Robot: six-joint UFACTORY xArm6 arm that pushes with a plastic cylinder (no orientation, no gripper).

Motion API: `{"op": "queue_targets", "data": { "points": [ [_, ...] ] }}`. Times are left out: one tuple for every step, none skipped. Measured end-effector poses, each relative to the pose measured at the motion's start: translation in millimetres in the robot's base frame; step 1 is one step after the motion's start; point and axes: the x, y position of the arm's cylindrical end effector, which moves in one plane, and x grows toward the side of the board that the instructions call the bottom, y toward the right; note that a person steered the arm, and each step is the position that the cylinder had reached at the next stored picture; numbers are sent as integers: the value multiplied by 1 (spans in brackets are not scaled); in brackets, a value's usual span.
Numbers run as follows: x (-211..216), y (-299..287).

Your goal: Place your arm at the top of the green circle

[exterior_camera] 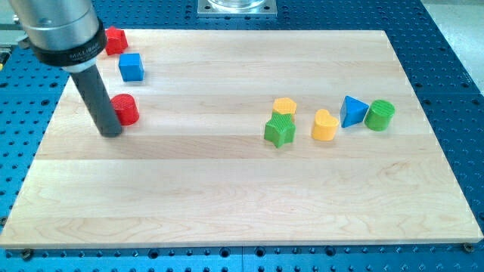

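The green circle point(380, 115) sits at the view's right, touching the blue triangle point(352, 111) on its left. My tip point(111, 134) rests on the board at the view's left, far from the green circle, just left of the red circle point(125, 109). The dark rod rises up and left from the tip to the grey arm body at the view's top left corner.
A yellow heart point(325, 125), a green star point(280, 131) and a yellow hexagon point(284, 106) stand left of the blue triangle. A blue cube point(131, 67) and a red block point(115, 41) lie near the top left. The wooden board point(227, 196) lies on a blue perforated table.
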Motion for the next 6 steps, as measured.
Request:
{"op": "queue_targets", "data": {
  "points": [
    [-19, 22],
    [-34, 40],
    [-38, 41],
    [-19, 69],
    [-15, 157],
    [-53, 237]
  ]
}}
